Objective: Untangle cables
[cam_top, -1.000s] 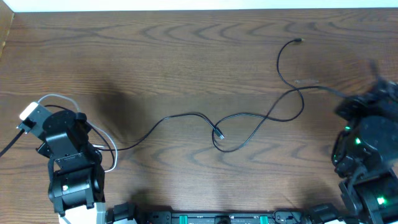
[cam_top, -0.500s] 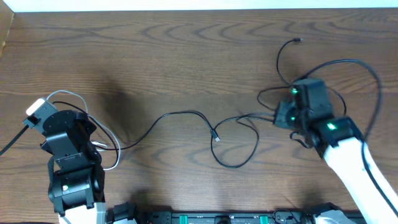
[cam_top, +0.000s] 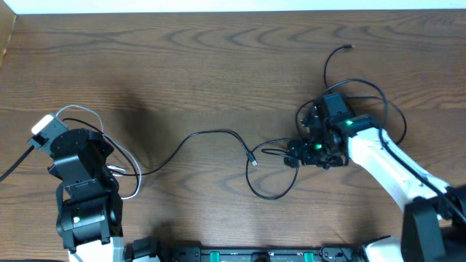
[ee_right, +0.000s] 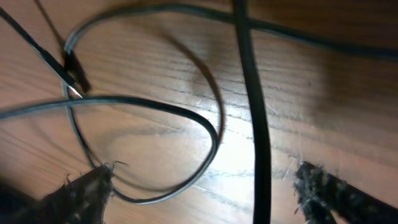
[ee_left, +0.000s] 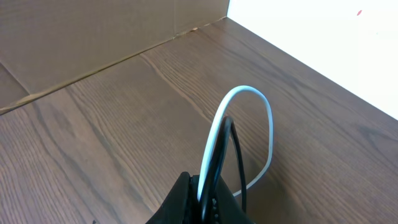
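Note:
In the left wrist view my left gripper [ee_left: 208, 208] is shut on a white cable [ee_left: 219, 121] and a black cable [ee_left: 231, 134], which arch together out of the jaws. Overhead, this gripper [cam_top: 64, 127] sits at the far left with the white loop [cam_top: 76, 110] beside it. The black cable [cam_top: 211, 133] runs right across the table to a tangle of loops [cam_top: 273, 191] and a small plug [cam_top: 253, 161]. My right gripper [cam_top: 297, 140] hovers low over that tangle. Its fingers stand wide apart [ee_right: 208, 199], with black cable strands [ee_right: 255, 124] on the wood between them, none gripped.
A free end of black cable [cam_top: 348, 48] lies at the back right. A cardboard wall [ee_left: 93, 37] stands past the table's left edge. The right arm's own thick wire [cam_top: 378, 98] arcs above its wrist.
The right arm swung in from the right edge to the tangle at centre right, and its jaws opened. The black loops shifted. The left arm barely moved.

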`<move>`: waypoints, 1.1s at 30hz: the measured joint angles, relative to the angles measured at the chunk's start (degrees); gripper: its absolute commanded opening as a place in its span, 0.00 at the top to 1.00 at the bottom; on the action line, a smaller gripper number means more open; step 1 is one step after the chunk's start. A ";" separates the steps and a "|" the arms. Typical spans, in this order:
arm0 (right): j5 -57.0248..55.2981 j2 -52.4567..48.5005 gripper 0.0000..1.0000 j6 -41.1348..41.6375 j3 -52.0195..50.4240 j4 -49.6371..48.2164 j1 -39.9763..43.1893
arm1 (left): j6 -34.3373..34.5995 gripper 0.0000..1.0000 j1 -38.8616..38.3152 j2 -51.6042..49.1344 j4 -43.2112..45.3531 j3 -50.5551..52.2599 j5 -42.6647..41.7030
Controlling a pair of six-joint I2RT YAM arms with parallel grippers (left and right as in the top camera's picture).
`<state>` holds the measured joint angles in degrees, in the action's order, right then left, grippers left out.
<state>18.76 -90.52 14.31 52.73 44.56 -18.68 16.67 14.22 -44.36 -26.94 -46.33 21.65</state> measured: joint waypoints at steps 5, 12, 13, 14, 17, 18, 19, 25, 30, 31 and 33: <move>-0.52 -4.63 0.01 -4.57 0.00 -5.14 -0.81 | 0.00 0.92 0.00 0.00 0.00 0.00 -0.24; -0.76 -8.50 0.01 -6.75 0.90 -14.16 -0.81 | 0.00 0.92 0.00 0.00 -0.02 0.00 -0.37; -0.85 -8.92 0.01 -7.26 1.07 -15.61 -0.81 | 0.00 0.92 0.00 0.00 -0.02 0.00 -0.39; -1.20 -9.20 0.01 -7.89 1.18 -16.46 -0.81 | 0.00 0.92 0.00 0.00 0.00 0.00 -0.37; -2.84 -9.60 0.01 -10.01 1.31 -18.10 -0.85 | 0.00 0.92 0.00 0.00 -0.02 0.00 -0.39; -3.26 -9.62 0.01 -10.67 1.31 -18.23 -0.87 | 0.00 0.93 0.00 0.00 -0.02 0.00 -0.39; -3.80 -9.73 0.01 -11.54 1.31 -18.18 -0.96 | 0.02 0.93 0.00 0.00 0.00 0.00 -0.39; -5.66 -9.73 0.01 -16.68 1.57 -15.74 -1.44 | 0.00 0.93 0.00 0.00 0.00 0.00 -0.83; -9.05 -9.75 0.01 -18.49 1.60 -15.65 -1.81 | 0.00 0.92 0.00 0.00 0.00 0.00 -1.31; -9.77 -9.84 0.01 -17.64 1.60 -16.26 -1.81 | 0.00 0.93 0.00 0.00 0.00 0.00 -1.46; -11.08 -10.08 0.01 -14.38 1.60 -17.99 -1.81 | 0.00 0.93 0.00 0.00 0.00 0.00 -1.66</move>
<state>7.68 -100.60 -0.08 54.33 26.57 -20.49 16.67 14.22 -44.36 -26.94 -46.33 19.99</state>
